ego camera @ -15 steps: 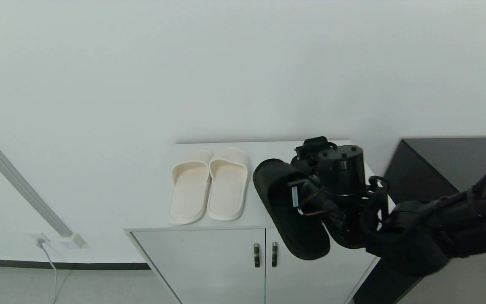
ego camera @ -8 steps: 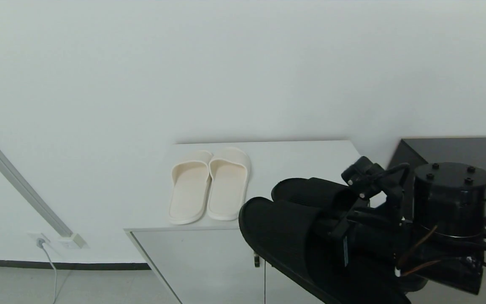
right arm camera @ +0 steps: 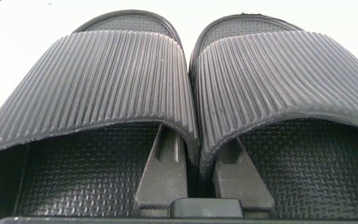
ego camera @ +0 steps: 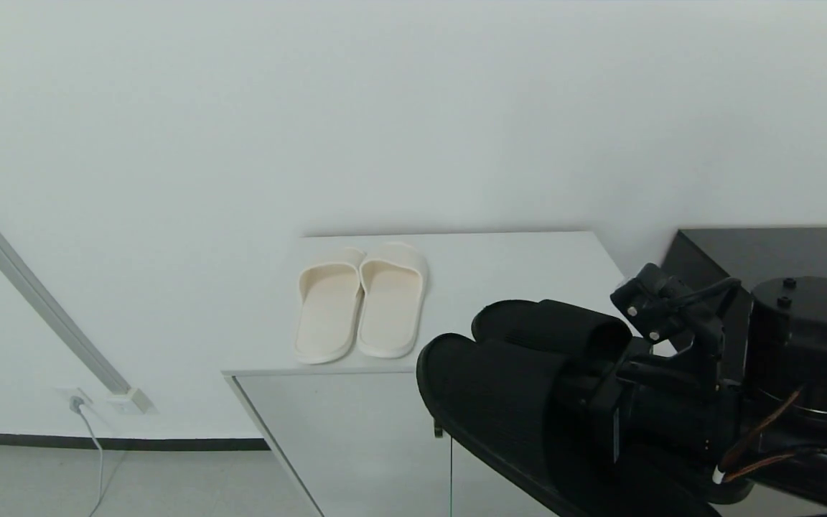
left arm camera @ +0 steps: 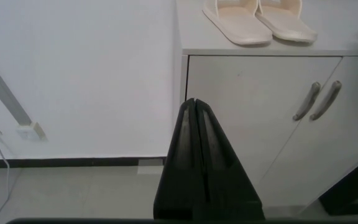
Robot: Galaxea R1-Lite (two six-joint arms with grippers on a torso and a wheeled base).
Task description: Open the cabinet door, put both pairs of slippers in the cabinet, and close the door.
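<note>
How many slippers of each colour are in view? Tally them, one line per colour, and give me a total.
cream slippers: 2
black slippers: 2
Total: 4

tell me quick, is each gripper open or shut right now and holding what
Left gripper: shut, holding nothing.
Right gripper: shut on the black slippers, one finger inside each.
</note>
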